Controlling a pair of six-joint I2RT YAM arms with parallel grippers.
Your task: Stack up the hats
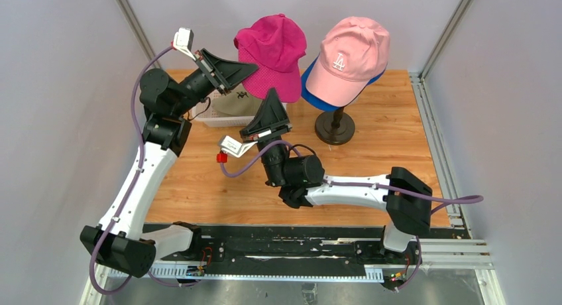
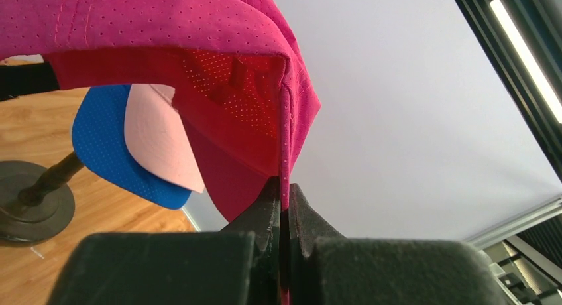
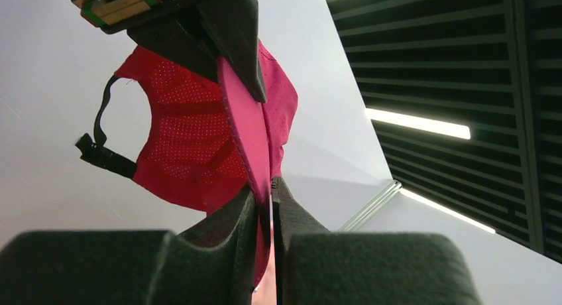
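The magenta cap (image 1: 272,46) hangs in the air left of the mannequin head, held by both grippers. My left gripper (image 1: 246,69) is shut on its edge, a thin fold of cloth between the jaws (image 2: 283,192). My right gripper (image 1: 272,98) is shut on the cap's lower edge from below (image 3: 265,189). The light pink cap (image 1: 351,56) sits on the royal blue cap (image 1: 313,96) on the head. The khaki cap (image 1: 232,105) lies in the basket. The black cap is hidden.
The white perforated basket (image 1: 211,121) stands at the back left under my left gripper. The mannequin's dark stand (image 1: 335,127) is at the back centre. Grey walls close in on the wooden table (image 1: 384,146) at the back and both sides.
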